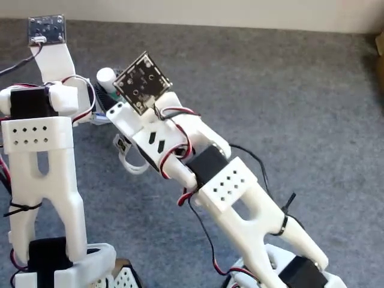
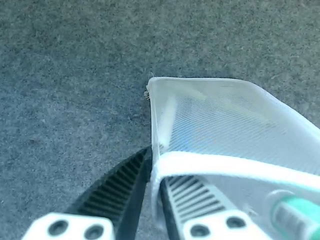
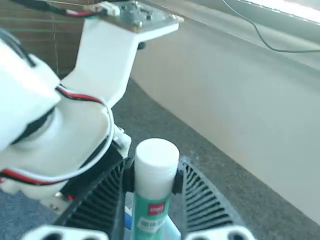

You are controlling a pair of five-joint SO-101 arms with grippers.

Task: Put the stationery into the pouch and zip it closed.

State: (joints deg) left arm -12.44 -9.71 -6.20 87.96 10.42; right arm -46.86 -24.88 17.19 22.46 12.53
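Observation:
In the left wrist view a translucent white mesh pouch (image 2: 225,120) stands open on the grey carpet. My left gripper (image 2: 152,162) is shut on its white rim at one corner. My right gripper (image 3: 152,172) is shut on a glue stick (image 3: 156,160) with a white cap and a green label, held upright. The green end of the glue stick (image 2: 295,215) sits at the pouch's mouth. In the high view the glue stick's white cap (image 1: 106,77) pokes out between the two arms, and the pouch is mostly hidden beneath them.
The left arm (image 3: 75,125) stands close beside the right gripper. Grey carpet (image 1: 288,90) stretches open to the right of the arms. A pale wall (image 3: 240,100) with a dark cable (image 3: 260,35) runs behind.

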